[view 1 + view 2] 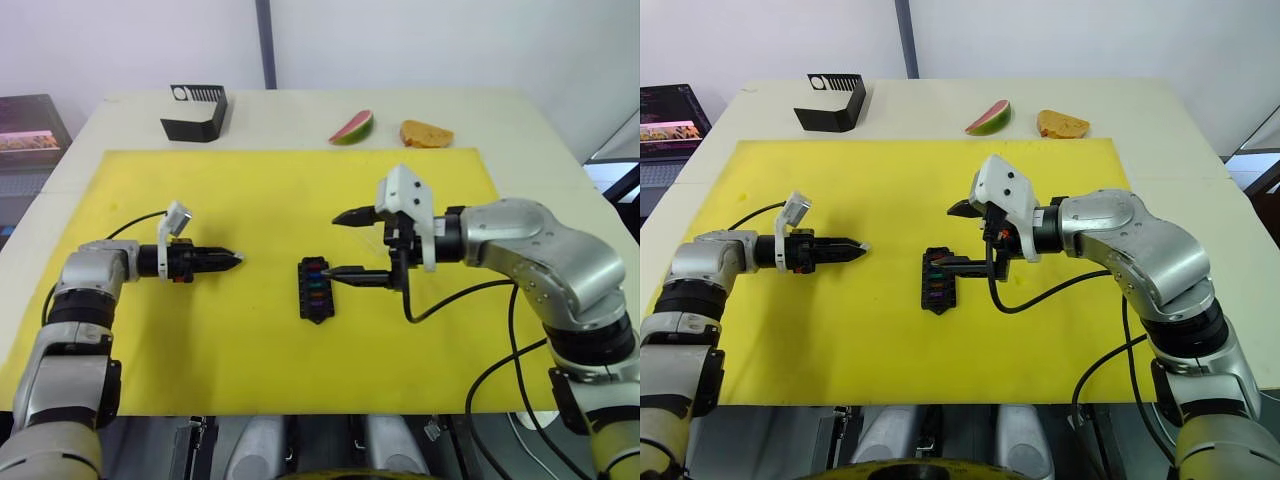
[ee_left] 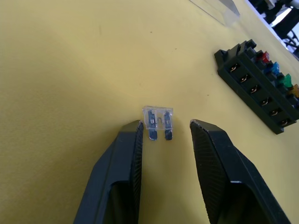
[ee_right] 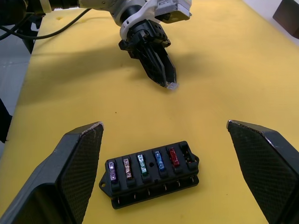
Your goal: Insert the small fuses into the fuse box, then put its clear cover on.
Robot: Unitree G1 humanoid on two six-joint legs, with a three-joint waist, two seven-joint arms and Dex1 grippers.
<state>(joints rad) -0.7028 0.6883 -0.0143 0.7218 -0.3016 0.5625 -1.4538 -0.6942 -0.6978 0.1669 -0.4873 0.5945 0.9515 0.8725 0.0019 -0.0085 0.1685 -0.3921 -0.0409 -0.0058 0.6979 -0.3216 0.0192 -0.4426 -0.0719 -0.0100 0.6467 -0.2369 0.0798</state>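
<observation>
Left gripper (image 2: 164,135), fingers parted, brackets a pale grey fuse (image 2: 159,120) lying on the yellow mat (image 1: 250,200). Right gripper (image 3: 163,135), spread wide, straddles the fuse box (image 3: 152,173) mid-mat.

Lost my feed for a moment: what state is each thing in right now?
Fuse box: flat on the mat, five fuses seated in one row, end slot empty, uncovered.
Clear fuse: loose on the mat between the left gripper's fingers.
Left gripper: open around the fuse.
Right gripper: open wide over the box.
Cover: lying off the box.
</observation>
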